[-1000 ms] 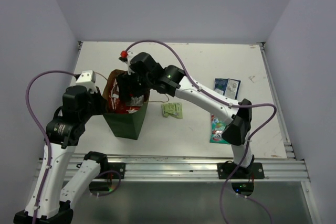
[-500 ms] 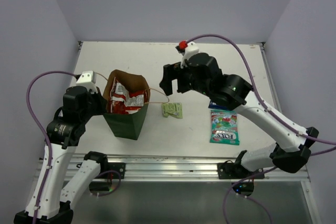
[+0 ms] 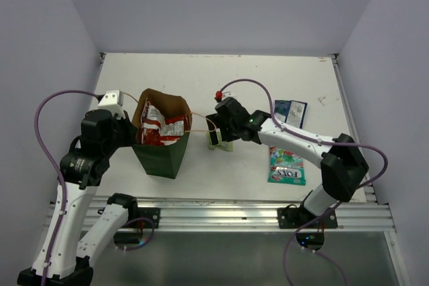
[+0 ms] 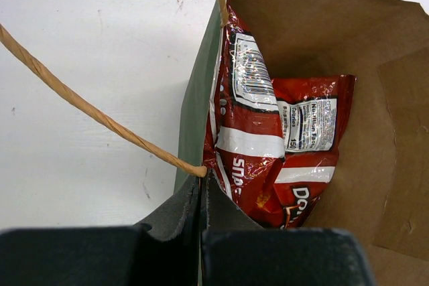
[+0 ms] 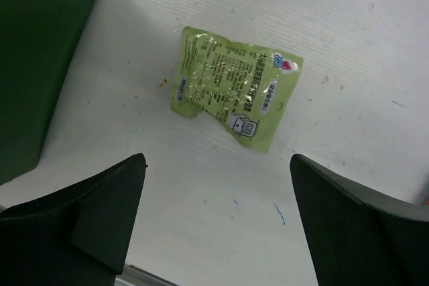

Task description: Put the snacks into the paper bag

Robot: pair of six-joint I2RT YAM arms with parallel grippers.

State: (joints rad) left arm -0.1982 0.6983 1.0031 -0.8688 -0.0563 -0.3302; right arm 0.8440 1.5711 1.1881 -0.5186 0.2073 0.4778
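Note:
The dark green paper bag (image 3: 161,155) stands upright at the left, and the red chip bag (image 3: 159,128) lies inside it. My left gripper (image 4: 203,180) is shut on the bag's left wall (image 4: 193,108), beside a string handle (image 4: 100,115); the chip bag (image 4: 268,145) shows just past it. My right gripper (image 3: 216,137) is open and low over the small pale green packet (image 3: 228,144). In the right wrist view the packet (image 5: 236,87) lies flat on the table just ahead of the open gripper (image 5: 218,159). The orange gummy bag is not in view.
The teal-pink Fox's bag (image 3: 287,164) lies on the table at the right. The dark blue-white packet (image 3: 289,110) lies behind it. The bag's green wall (image 5: 40,51) is close on the left of my right gripper. A metal rail (image 3: 221,212) runs along the near edge.
My right gripper left the red chip bag in the paper bag, rose and swung right, then came down over the pale green packet. The left arm has not moved.

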